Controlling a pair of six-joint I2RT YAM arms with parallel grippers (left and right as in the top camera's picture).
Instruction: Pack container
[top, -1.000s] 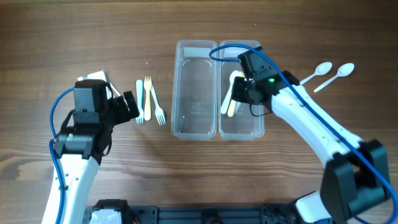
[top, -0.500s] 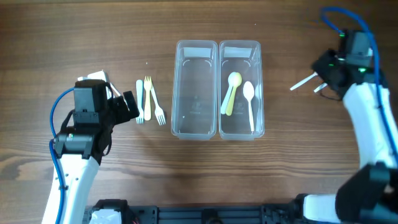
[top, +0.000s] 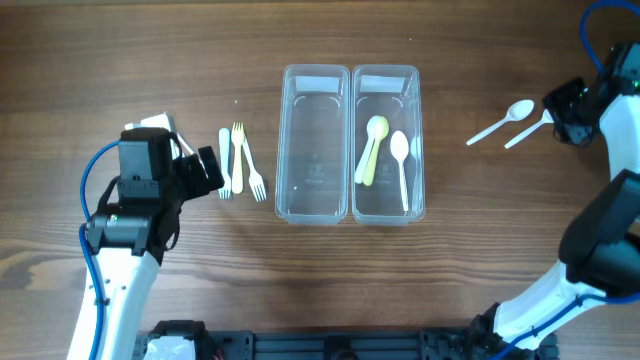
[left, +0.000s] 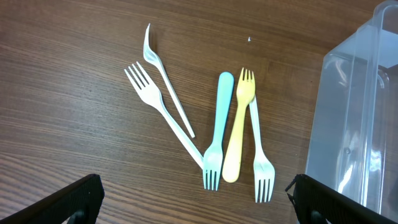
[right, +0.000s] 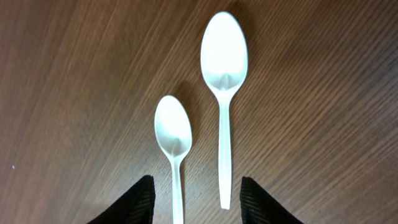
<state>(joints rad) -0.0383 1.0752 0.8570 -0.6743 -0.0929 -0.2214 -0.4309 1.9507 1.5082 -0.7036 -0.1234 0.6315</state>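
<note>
Right claw (right: 196, 205) left container (top: 421, 150), now over two white spoons (right: 224, 93)

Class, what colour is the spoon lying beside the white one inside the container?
Pale yellow. The spoon shows best in the overhead view.

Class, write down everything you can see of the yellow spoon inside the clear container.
The yellow spoon looks like pale plastic, with a round bowl at the far end and a thick straight handle running back toward the robot, slightly slanted. It lies flat on the floor of the right clear container, in its left half. A white spoon lies just to its right; whether the two touch cannot be told.
</note>
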